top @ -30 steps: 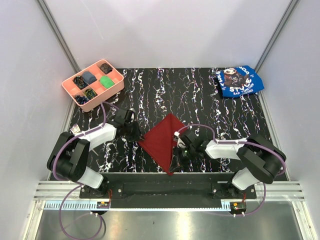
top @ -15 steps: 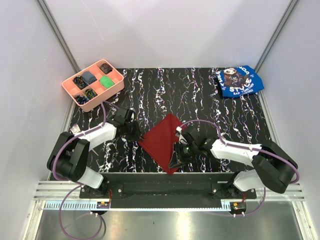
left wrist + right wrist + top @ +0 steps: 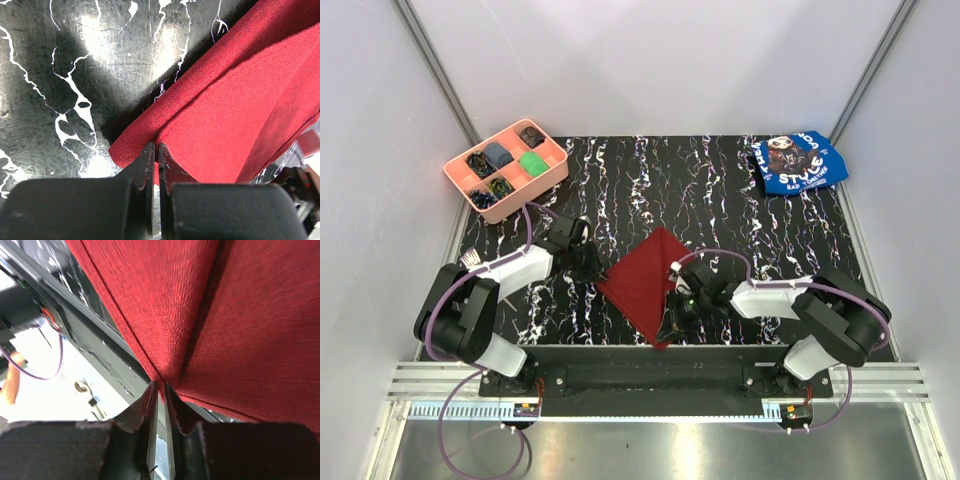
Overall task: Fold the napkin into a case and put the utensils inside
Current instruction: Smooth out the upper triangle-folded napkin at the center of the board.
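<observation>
Folding stage: the soft dark red square cloth napkin (image 3: 642,282) is pinched at two corners by the left gripper (image 3: 154,150) and the right gripper (image 3: 159,389), both clamped on the cloth. Next, a release of the corner by the right gripper is probably called for.

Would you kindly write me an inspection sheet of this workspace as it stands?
Surface: black marbled table.
Job's things: napkin folded, two layers showing, near the front edge; what looks like a fork peeks out by the left arm; no other utensils seen.
Clutter: pink tray of small items far left; blue printed package far right.
Grippers: left gripper shut on the napkin's left edge; right gripper shut on a pinched-up fold at its front corner.
Cables: purple cables loop along both arms.
Surroundings: white walls, metal frame.
</observation>
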Available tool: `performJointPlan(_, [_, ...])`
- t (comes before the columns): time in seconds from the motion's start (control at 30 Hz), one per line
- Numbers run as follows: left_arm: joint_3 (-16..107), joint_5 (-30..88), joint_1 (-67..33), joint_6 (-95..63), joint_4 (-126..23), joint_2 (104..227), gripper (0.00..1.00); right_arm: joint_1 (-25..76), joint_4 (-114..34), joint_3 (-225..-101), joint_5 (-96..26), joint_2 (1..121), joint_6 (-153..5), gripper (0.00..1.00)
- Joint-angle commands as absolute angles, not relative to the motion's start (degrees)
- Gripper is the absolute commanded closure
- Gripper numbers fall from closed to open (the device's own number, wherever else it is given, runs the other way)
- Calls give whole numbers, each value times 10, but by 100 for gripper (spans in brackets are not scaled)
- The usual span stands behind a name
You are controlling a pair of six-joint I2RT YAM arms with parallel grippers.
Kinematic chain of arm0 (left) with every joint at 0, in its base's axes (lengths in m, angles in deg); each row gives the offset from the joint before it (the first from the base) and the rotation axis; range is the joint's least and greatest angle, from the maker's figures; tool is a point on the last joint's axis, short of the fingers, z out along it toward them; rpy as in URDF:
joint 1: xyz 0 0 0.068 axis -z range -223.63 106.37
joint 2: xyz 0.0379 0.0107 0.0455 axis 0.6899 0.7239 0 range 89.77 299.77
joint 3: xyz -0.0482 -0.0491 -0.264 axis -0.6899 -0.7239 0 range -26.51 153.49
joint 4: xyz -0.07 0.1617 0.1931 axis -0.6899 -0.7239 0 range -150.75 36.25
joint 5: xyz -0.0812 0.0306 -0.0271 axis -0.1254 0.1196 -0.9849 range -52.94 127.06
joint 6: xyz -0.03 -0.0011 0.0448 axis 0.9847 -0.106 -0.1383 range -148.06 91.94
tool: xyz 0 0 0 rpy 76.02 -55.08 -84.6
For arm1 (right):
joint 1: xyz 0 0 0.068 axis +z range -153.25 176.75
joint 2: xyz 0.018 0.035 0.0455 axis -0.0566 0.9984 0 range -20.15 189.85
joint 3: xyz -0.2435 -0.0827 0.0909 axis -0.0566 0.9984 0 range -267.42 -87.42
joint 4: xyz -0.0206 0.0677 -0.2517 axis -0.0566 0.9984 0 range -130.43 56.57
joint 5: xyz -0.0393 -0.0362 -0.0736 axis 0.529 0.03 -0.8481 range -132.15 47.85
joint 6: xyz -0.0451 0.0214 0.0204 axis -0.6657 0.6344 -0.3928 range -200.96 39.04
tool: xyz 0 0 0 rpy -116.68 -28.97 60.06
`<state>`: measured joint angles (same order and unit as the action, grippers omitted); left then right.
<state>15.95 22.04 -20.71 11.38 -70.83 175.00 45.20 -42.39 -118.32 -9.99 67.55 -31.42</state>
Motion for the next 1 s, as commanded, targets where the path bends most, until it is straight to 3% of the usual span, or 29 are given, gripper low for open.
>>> performJointPlan(0.0, [181,219,-209,106,-694,1745,100,409,-420,-1228,-119,635,-341,82])
performJointPlan(0.13, [181,219,-208,104,-694,1749,100,334,-367,-1299,-112,644,-385,58])
performJointPlan(0.33, [178,222,-208,103,-692,1748,100,285,-296,-1475,-115,754,-468,53])
performJointPlan(0.43, [176,219,-208,103,-690,1747,100,277,-294,-1546,-117,815,-478,62])
performJointPlan(0.6, [175,218,-208,101,-690,1749,100,267,-301,-1621,-96,904,-476,87])
performJointPlan(0.7, [174,218,-209,98,-690,1749,100,257,-314,-1637,-88,932,-476,92])
performJointPlan(0.97, [169,217,-208,98,-685,1753,100,218,-333,-1660,-59,996,-499,92])
